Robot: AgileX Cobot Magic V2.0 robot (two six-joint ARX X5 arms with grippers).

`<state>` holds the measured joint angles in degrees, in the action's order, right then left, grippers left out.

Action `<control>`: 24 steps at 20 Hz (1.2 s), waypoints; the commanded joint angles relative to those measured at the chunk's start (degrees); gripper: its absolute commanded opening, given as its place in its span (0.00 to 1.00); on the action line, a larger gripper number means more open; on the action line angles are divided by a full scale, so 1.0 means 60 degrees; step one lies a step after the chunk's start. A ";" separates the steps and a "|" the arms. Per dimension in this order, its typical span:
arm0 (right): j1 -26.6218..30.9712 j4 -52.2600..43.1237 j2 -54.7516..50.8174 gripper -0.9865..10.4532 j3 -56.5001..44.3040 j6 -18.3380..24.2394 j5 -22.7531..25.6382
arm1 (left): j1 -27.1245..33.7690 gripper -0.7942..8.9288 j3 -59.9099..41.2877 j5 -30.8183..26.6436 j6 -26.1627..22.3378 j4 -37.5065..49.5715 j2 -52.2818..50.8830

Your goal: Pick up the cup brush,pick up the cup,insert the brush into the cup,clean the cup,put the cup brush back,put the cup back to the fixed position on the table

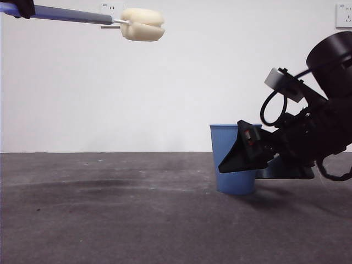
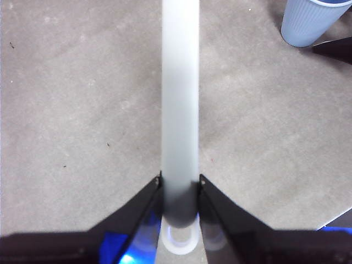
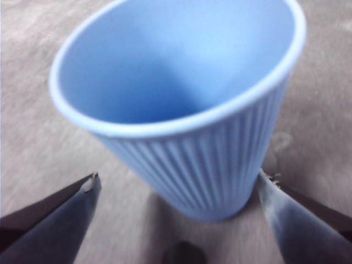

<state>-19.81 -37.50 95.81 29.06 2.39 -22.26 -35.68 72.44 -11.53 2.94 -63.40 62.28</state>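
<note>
The left tool grips the cup brush by its grey handle, holding it level and high above the worktop, sponge head pointing toward the cup. The right tool has its jaws spread wide on either side of the cup's ribbed wall, not yet touching it; the cup stands upright on the worktop between them. The brush pick-up looks done, and the step in hand is picking up the cup. The next move likely calls for closing the right tool evenly on the tapering wall, then lifting without tipping it.
</note>
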 commanded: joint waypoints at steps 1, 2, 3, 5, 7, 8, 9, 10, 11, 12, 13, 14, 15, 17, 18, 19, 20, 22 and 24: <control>-0.0029 -0.0922 0.0379 0.51 -0.0062 -0.0128 0.0055 | -0.0015 0.07 0.0007 0.0007 -0.0047 0.0047 -0.0015; -0.0029 -0.1209 0.0543 0.51 -0.0058 -0.0200 0.0069 | -0.0015 0.07 0.0007 0.0007 -0.0025 0.0047 -0.0015; -0.0029 -0.1453 0.0732 0.51 -0.0058 -0.0277 0.0069 | -0.0015 0.07 0.0007 0.0007 -0.0025 0.0051 -0.0015; -0.0029 -0.1883 0.1209 0.51 -0.0047 -0.0364 0.0204 | -0.0015 0.07 0.0007 0.0007 0.0000 0.0047 -0.0015; -0.0040 -0.2371 0.1654 0.50 -0.0044 -0.0448 0.0306 | -0.0015 0.07 0.0007 0.0007 0.0004 0.0044 -0.0015; -0.0040 -0.2663 0.1814 0.50 -0.0040 -0.0539 0.0306 | -0.0015 0.07 0.0007 0.0007 0.0004 0.0044 -0.0015; -0.0040 -0.2896 0.1883 0.50 -0.0040 -0.0656 0.0324 | -0.0015 0.07 0.0007 0.0004 0.0004 0.0044 -0.0015; -0.0066 -0.2991 0.1891 0.50 -0.0029 -0.0707 0.0495 | -0.0015 0.07 0.0007 0.0004 0.0004 0.0047 -0.0015; -0.0095 -0.2991 0.1891 0.50 0.0007 -0.0721 0.0590 | -0.0015 0.07 0.0007 0.0000 0.0004 0.0047 -0.0015; -0.0098 -0.2987 0.1891 0.48 0.0025 -0.0732 0.0714 | -0.0015 0.07 0.0007 0.0000 0.0004 0.0044 -0.0015; -0.0102 -0.2983 0.1891 0.40 0.0025 -0.0750 0.0772 | -0.0015 0.07 0.0007 0.0000 0.0004 0.0040 -0.0015; -0.0109 -0.2973 0.1891 0.31 0.0025 -0.0747 0.0761 | -0.0015 0.07 0.0007 0.0000 0.0004 0.0036 -0.0015; -0.0138 -0.2973 0.1891 0.23 0.0025 -0.0743 0.0732 | -0.0015 0.07 0.0007 0.0000 0.0000 0.0033 -0.0015; -0.0193 -0.2973 0.1891 0.09 0.0025 -0.0747 0.0703 | -0.0015 0.07 0.0007 0.0000 -0.0004 -0.0025 -0.0015; -0.0226 -0.2962 0.1891 0.07 0.0025 -0.0758 0.0703 | -0.0015 0.07 0.0007 0.0000 -0.0036 -0.0095 -0.0015; -0.0270 -0.2958 0.1891 0.07 0.0025 -0.0834 0.0703 | -0.0011 0.07 0.0007 -0.0007 -0.0138 -0.0171 -0.0015; -0.0288 -0.2932 0.1887 0.07 0.0025 -0.0958 0.0699 | -0.0011 0.07 0.0007 -0.0011 -0.0306 -0.0240 -0.0015; -0.0346 -0.2444 0.1676 0.07 0.0025 -0.1024 0.0710 | -0.0011 0.07 0.0007 -0.0004 -0.0648 -0.0335 -0.0015; -0.0433 -0.1173 0.0940 0.07 0.0033 -0.0732 0.0805 | -0.0011 0.07 0.0007 0.0004 -0.1173 -0.0452 -0.0011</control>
<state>-22.17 -44.42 101.38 29.36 -2.17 -17.28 -35.68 72.44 -11.49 -1.89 -66.15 62.28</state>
